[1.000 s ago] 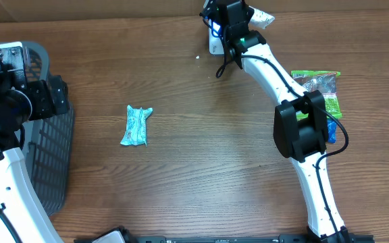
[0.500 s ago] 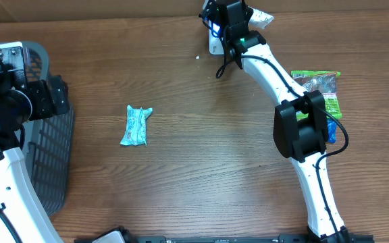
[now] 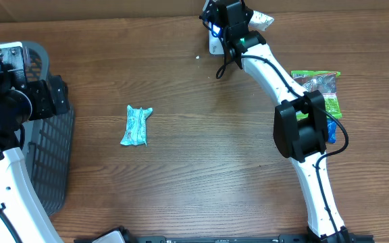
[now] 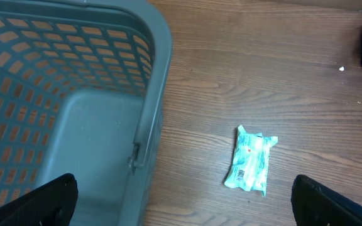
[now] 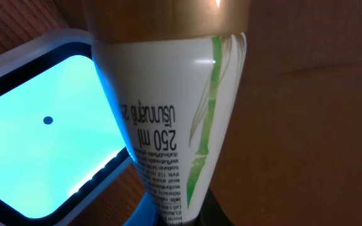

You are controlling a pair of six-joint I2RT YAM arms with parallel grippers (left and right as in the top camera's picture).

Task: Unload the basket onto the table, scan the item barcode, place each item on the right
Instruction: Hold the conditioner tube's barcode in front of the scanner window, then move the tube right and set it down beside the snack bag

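Observation:
My right gripper (image 5: 178, 216) is shut on the middle of a white tube (image 5: 175, 113) with a green leaf print and a gold cap (image 5: 168, 19). The tube is held right beside the scanner (image 5: 43, 125), whose window glows cyan. From overhead, the right gripper (image 3: 231, 20) is at the table's far edge, with the tube (image 3: 262, 20) sticking out to its right above the scanner (image 3: 215, 44). My left gripper (image 4: 184, 207) stands open and empty above the basket's rim, its fingertips (image 4: 49, 201) wide apart.
A grey mesh basket (image 4: 149, 75) stands at the left edge. A teal packet (image 3: 136, 126) lies on the wood left of centre. A green snack bag (image 3: 319, 88) and a blue item (image 3: 331, 129) lie at the right, partly under my right arm.

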